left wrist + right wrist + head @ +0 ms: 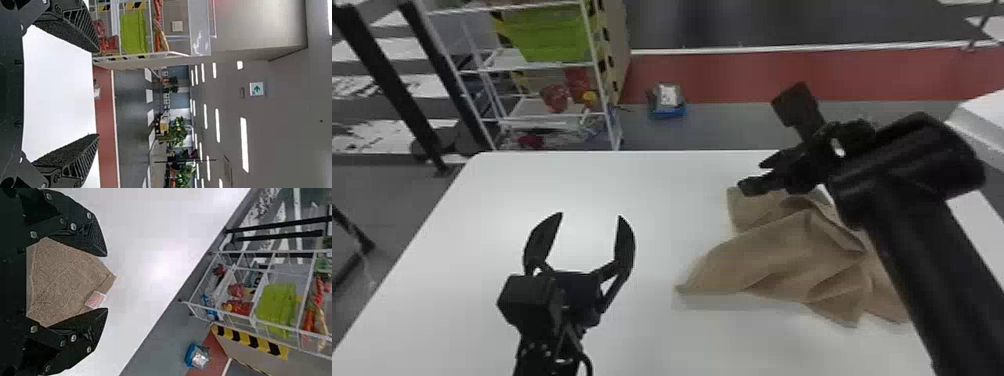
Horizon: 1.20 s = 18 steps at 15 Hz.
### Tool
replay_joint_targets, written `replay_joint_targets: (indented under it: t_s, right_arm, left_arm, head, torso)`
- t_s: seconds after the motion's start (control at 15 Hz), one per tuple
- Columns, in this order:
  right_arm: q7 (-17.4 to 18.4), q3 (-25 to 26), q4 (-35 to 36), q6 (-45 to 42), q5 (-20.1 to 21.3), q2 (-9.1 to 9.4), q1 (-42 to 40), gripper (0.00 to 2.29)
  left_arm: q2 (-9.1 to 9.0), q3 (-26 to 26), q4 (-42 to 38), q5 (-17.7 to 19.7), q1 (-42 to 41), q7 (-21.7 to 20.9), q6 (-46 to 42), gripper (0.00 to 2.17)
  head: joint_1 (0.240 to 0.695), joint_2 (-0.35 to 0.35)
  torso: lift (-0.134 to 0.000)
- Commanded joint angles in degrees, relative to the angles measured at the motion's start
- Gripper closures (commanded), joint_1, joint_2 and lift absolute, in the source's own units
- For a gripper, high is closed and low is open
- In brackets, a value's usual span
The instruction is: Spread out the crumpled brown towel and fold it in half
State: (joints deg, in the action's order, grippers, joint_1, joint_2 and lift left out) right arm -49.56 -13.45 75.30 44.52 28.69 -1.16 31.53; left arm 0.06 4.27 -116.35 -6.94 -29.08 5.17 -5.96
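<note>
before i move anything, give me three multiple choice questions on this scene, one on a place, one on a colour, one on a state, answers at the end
1. Where on the white table does the brown towel lie?
A. On its left part
B. On its right part
C. Hanging off its far left corner

2. What colour is the large bin on the rack?
A. Lime green
B. White
C. Purple

3. What is the state of the left gripper?
A. Shut on the towel
B. Shut and empty
C. Open and empty

1: B, the head view shows the towel bunched at the table's right.
2: A, its bright green side shows in the head view and in both wrist views.
3: C, its two fingers stand wide apart with nothing between them.
</note>
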Motion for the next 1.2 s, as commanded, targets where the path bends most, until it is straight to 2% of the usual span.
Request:
replay_joint_targets:
  t_s: [0.0,0.13,0.53,1.13]
  right_arm:
    - [-0.4,-2.9,-7.4,-1.0,3.2,0.54,4.0,0.47]
    - [-0.1,-3.4,-10.6,-3.8,5.2,1.21,5.2,0.47]
    - [2.4,-3.1,-25.2,-14.5,4.9,1.21,10.8,0.47]
    - [1.1,-4.0,-32.5,-17.1,4.4,1.21,13.3,0.53]
  left_arm:
    - [0.03,-0.1,0.1,0.0,-0.1,-0.1,-0.1,0.14]
    - [-0.06,0.2,0.1,0.0,-0.1,0.0,-0.1,0.14]
    - [0.03,0.4,0.5,0.0,-0.1,0.0,0.1,0.14]
    - [0.03,0.3,0.7,0.0,0.0,0.2,-0.2,0.14]
  head:
    - [0.695,0.114]
    - [0.695,0.116]
    - [0.695,0.107]
    - [0.695,0.101]
  torso:
    - [-0.124]
    - [-0.124]
    - [-0.124]
    - [-0.124]
